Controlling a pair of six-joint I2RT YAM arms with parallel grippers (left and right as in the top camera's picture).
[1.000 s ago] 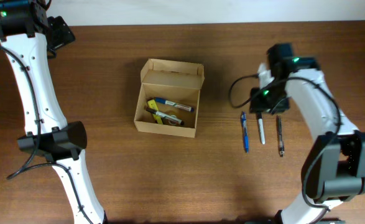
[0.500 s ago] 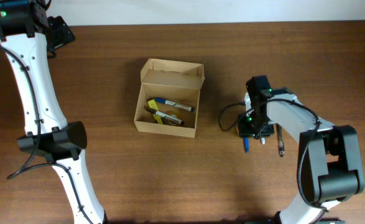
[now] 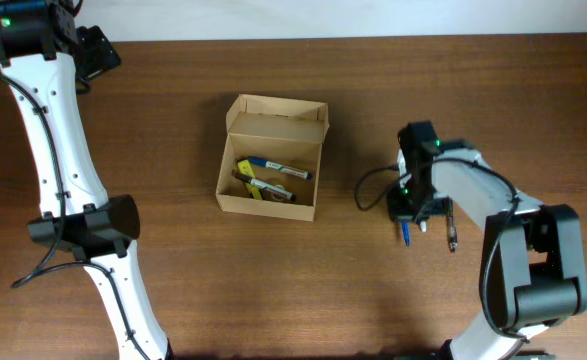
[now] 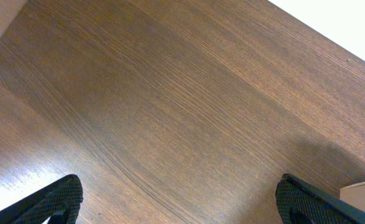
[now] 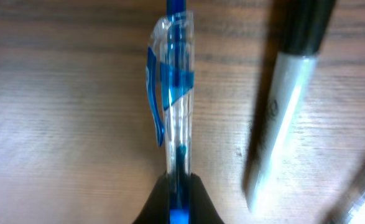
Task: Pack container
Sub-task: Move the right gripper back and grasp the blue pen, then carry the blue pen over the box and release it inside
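right gripper (image 3: pixel 411 212) and blue pen (image 5: pixel 175 112) sit slightly farther from the container (image 3: pixel 265 206) than 0.5 s ago. right wrist view shows what overhead hides: the fingers are clamped on the pen, with the grey marker (image 5: pixel 280 112) just beside it, apart. container mid-table, flap open, markers (image 3: pixel 271 172) inside. bare table (image 3: pixel 353 250) between container and pen. left gripper (image 4: pixel 176 193) spread apart, far from the container.

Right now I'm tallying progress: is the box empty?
No, the box holds several pens, seen from overhead.
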